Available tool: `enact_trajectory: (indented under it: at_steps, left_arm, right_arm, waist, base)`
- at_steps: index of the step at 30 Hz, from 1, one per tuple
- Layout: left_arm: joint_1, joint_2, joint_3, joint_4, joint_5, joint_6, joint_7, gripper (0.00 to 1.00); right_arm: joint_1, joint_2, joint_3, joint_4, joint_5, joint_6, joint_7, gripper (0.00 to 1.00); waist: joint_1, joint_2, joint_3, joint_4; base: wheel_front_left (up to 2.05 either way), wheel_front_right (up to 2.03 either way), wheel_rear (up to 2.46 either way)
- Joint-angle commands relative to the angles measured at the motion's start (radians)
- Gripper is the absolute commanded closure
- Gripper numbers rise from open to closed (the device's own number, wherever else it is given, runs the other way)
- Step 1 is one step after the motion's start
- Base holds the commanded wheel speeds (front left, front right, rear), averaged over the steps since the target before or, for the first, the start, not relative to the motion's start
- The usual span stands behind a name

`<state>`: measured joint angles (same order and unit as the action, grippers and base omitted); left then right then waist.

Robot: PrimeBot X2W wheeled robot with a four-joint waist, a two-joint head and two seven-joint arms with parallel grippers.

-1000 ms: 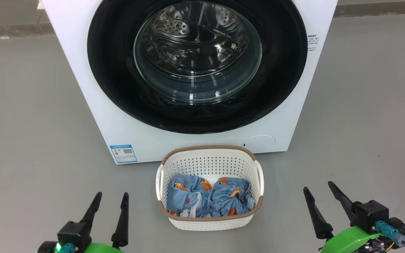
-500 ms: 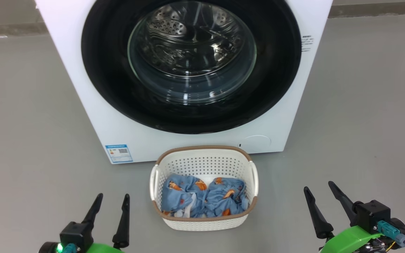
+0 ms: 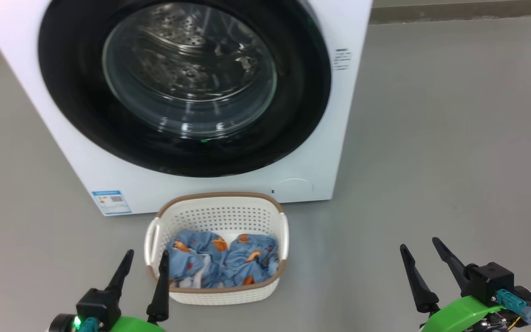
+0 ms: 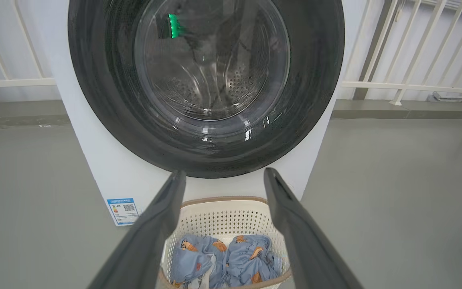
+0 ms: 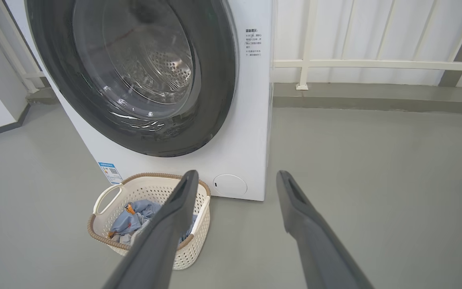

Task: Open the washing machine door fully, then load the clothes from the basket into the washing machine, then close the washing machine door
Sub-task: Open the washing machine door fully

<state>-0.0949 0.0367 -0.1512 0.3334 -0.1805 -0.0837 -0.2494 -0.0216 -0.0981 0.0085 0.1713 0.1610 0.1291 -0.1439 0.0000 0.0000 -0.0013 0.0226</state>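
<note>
Leftward across the head view the machine and basket have slid together, so the camera has turned, not the things. Now the washing machine door [image 3: 185,83] sits shut, flush in the front of the washing machine [image 3: 321,152]. It is round, so there is no long axis to line up with, and no handle shows on its black rim. Just before it on the floor [image 3: 431,138] stands the basket [image 3: 217,214] with the clothes [image 3: 221,260] inside. The left end effector [image 3: 147,253], fingers spread and empty, hangs at the basket's near left corner, below the door. The right end effector [image 3: 419,244], likewise released, is well off past the machine's right edge. The left arm looks nearer.
</note>
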Motion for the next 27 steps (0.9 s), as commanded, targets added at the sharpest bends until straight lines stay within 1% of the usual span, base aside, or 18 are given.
enact_trajectory:
  at_steps: [1, 5, 10, 27]
  left_arm:
    - [-0.047, 0.014, 0.032, -0.03, -0.008, -0.001, -0.012, 0.0]
    - [-0.044, 0.014, 0.027, -0.034, -0.004, -0.005, -0.012, 0.0]
    - [-0.043, 0.014, 0.028, -0.03, 0.0, -0.005, -0.012, 0.0]
    - [-0.046, 0.014, 0.024, -0.022, -0.006, 0.003, -0.012, 0.0]
  right_arm:
    - [-0.018, -0.009, 0.019, -0.028, 0.009, 0.002, -0.008, 0.0]
    - [-0.019, -0.01, 0.018, -0.027, 0.01, 0.002, -0.009, 0.0]
    - [-0.021, -0.01, 0.018, -0.027, 0.01, 0.002, -0.009, 0.0]
    - [-0.021, -0.013, 0.019, -0.026, 0.01, 0.002, -0.01, 0.0]
  waist:
    - [0.0, 0.0, 0.001, 0.0]
    - [0.0, 0.0, 0.001, -0.001]
    - [0.0, 0.0, 0.003, -0.002]
    - [0.0, 0.0, 0.003, -0.003]
  base:
    - [0.89, 0.89, -1.78]
    - [0.69, 0.69, -1.38]
    - [0.34, 0.34, -0.68]
    - [0.01, 0.01, -0.02]
